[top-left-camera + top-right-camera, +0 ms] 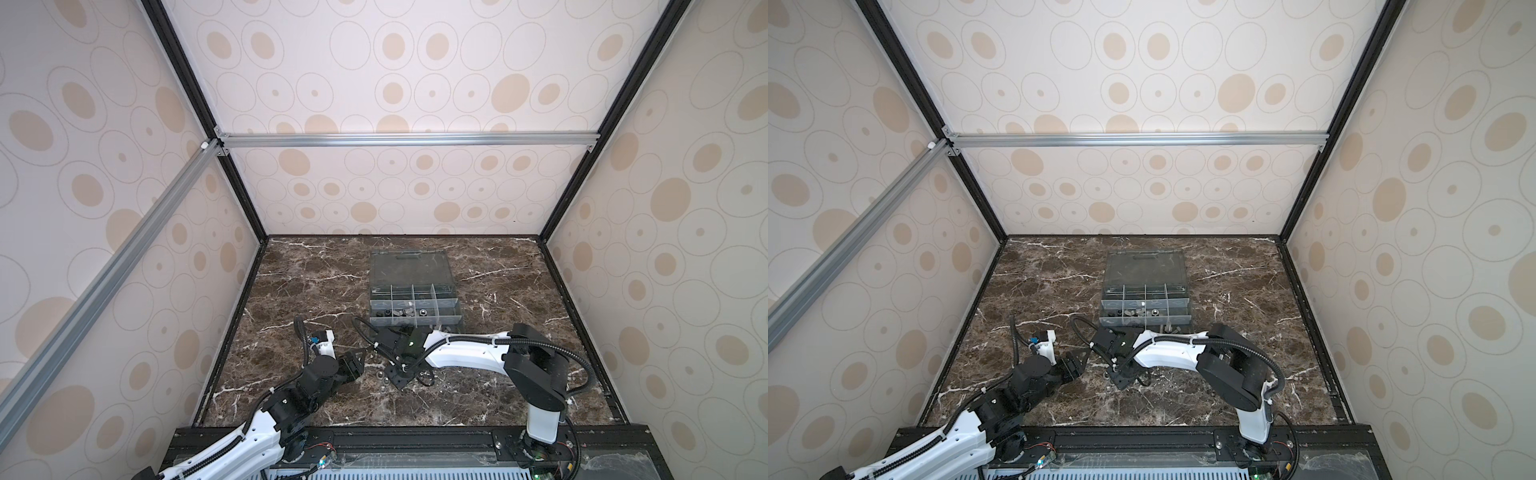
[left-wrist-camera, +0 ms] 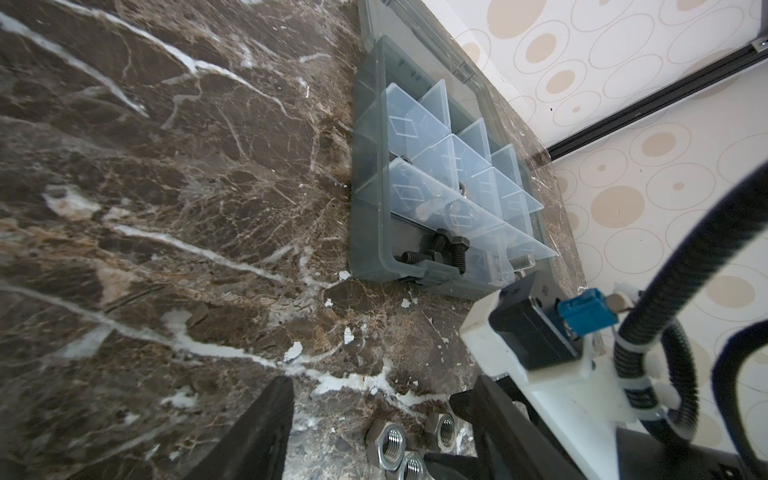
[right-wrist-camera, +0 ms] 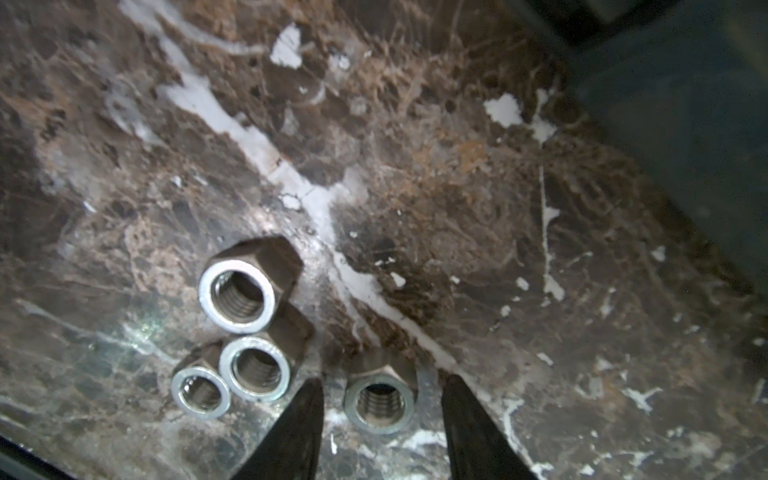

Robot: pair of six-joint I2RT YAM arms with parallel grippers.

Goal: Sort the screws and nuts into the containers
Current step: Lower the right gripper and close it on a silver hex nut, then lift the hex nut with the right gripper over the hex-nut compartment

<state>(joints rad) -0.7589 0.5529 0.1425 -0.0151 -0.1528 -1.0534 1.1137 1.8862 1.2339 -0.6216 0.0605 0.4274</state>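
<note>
Several silver nuts lie on the marble table in front of the organizer box [image 1: 415, 322]. In the right wrist view, my right gripper [image 3: 380, 386] is open and straddles one nut [image 3: 380, 405], with a gap on each side. Three more nuts [image 3: 237, 291] cluster just beside it. My left gripper [image 2: 382, 382] is open and empty, close to the same nuts [image 2: 390, 440]; in both top views it sits left of the right wrist [image 1: 359, 355] [image 1: 1079, 355]. Black screws [image 2: 440, 249] lie in a near compartment of the box.
The box's clear lid [image 1: 409, 266] lies open flat toward the back wall. A few silver screws [image 1: 1169, 328] rest in the front of the box near my right arm [image 1: 465, 353]. The two wrists are close together. Patterned walls enclose the table.
</note>
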